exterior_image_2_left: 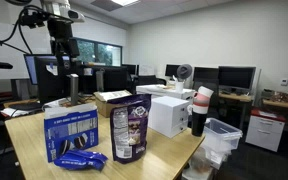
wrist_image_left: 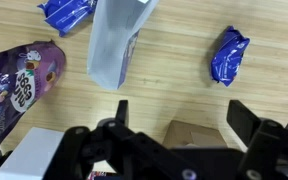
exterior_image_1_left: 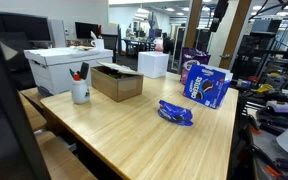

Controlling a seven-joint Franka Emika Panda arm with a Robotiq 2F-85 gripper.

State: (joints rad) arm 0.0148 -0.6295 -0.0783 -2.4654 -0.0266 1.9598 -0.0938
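Gripper (wrist_image_left: 182, 115) hung high above the table (exterior_image_1_left: 134, 130), jaws wide and empty, blue cookie box (wrist_image_left: 114, 45) stood upright below, in the wrist view purple bag (wrist_image_left: 19, 85) at left, blue packet (wrist_image_left: 229, 55) at right

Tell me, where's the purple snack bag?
In an exterior view the purple snack bag stands upright on the wooden table, close beside the blue cookie box, on that box's right in the picture.

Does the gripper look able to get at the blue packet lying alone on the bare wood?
Probably yes. The gripper hangs above the table with jaws open, and the blue packet lies flat on bare wood, apart from the upright blue box; nothing stands over it.
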